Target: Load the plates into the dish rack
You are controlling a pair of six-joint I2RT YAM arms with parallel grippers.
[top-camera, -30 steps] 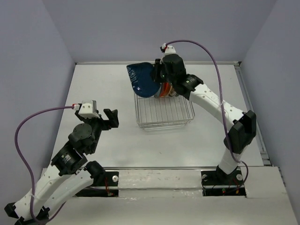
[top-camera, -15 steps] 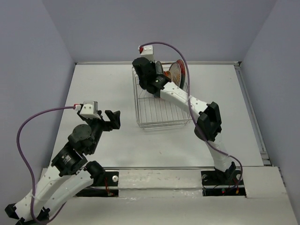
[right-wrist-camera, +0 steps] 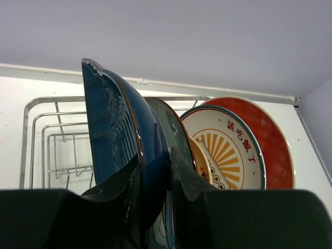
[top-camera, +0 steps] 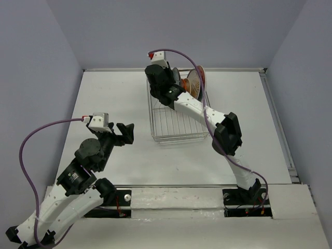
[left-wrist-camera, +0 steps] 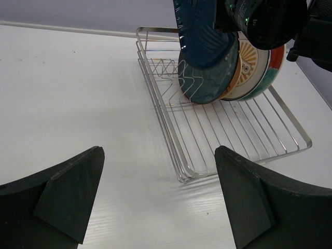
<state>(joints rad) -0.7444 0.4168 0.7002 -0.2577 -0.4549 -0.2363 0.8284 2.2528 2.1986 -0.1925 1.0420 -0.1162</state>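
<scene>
My right gripper (top-camera: 173, 82) is shut on the dark blue wavy-edged plate (right-wrist-camera: 111, 129), with fingers (right-wrist-camera: 181, 174) on either side of its rim. It holds the plate upright over the back left of the silver wire dish rack (top-camera: 179, 122). The blue plate (left-wrist-camera: 199, 31) stands right beside the dark teal plate (left-wrist-camera: 207, 83). Behind that stand the beige plate (right-wrist-camera: 199, 155), the sunburst plate (right-wrist-camera: 228, 150) and an orange-red plate (right-wrist-camera: 267, 135). The blue plate's lower edge looks just above the dividers. My left gripper (top-camera: 124, 132) is open and empty over the table, left of the rack (left-wrist-camera: 233, 129).
The front half of the rack holds no plates. The back wall stands close behind the rack, and a raised rim (top-camera: 270, 104) runs along the table's right side. My right forearm (top-camera: 199, 111) stretches diagonally over the rack.
My right arm has turned the blue plate edge-on over the rack's back left corner, beside the standing plates. The left arm has barely moved.
</scene>
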